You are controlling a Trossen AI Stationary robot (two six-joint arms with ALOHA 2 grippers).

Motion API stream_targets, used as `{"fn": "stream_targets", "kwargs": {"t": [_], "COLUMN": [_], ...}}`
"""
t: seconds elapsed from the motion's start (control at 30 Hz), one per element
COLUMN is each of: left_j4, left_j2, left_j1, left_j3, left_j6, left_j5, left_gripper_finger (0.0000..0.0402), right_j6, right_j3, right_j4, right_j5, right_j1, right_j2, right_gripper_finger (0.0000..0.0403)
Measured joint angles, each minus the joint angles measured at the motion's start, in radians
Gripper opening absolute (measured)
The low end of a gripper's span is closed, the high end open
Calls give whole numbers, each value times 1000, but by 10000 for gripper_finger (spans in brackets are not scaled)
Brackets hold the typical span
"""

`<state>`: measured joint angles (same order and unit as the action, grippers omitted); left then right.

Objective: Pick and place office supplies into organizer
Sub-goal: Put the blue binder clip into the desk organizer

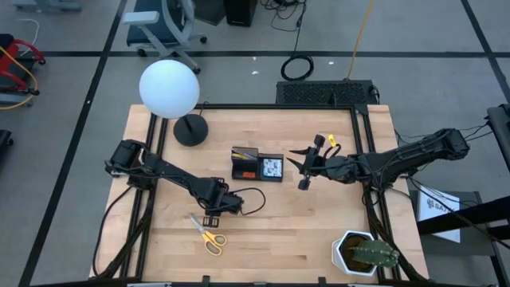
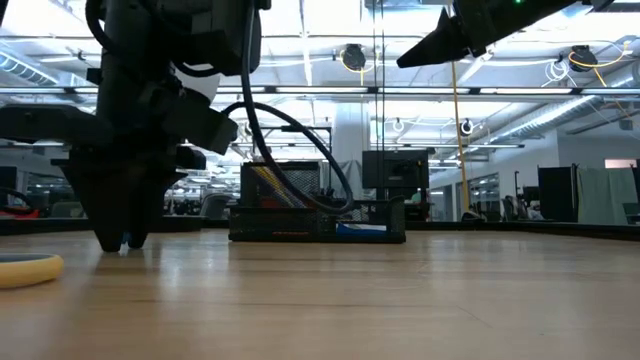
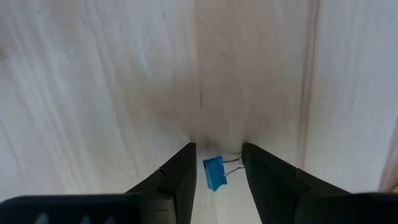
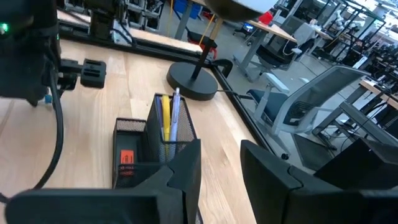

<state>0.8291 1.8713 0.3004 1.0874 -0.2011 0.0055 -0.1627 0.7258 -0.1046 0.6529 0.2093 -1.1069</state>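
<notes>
My left gripper points down at the table in front of the organizer. It is open, with its fingertips on either side of a small blue clip that lies on the wood; the clip also shows in the right wrist view. The yellow-handled scissors lie flat just nearer. The black organizer stands mid-table, with yellow and blue pens upright in its taller section and a red piece in the lower one. My right gripper hangs open and empty above the table, right of the organizer.
A lamp with a round black base and a white globe stands left of the organizer toward the far edge. A white potted cactus sits at the near right corner. A black cable loops beside my left gripper.
</notes>
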Motion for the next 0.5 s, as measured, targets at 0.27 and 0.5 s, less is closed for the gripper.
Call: {"fn": "stream_targets", "kwargs": {"t": [0.27,0.5], "left_j4": [-10,-12], "left_j2": [-2,-2], "left_j1": [-1,-1], "left_j3": [-3,-4], "left_j6": [-6,-11], "left_j5": [-7,-8], "left_gripper_finger": [143,116], "right_j6": [5,4], "right_j3": [0,0], "right_j4": [7,7], "right_j5": [0,0], "right_j1": [0,0], "right_j2": [0,0], "right_gripper_finger": [105,105]}}
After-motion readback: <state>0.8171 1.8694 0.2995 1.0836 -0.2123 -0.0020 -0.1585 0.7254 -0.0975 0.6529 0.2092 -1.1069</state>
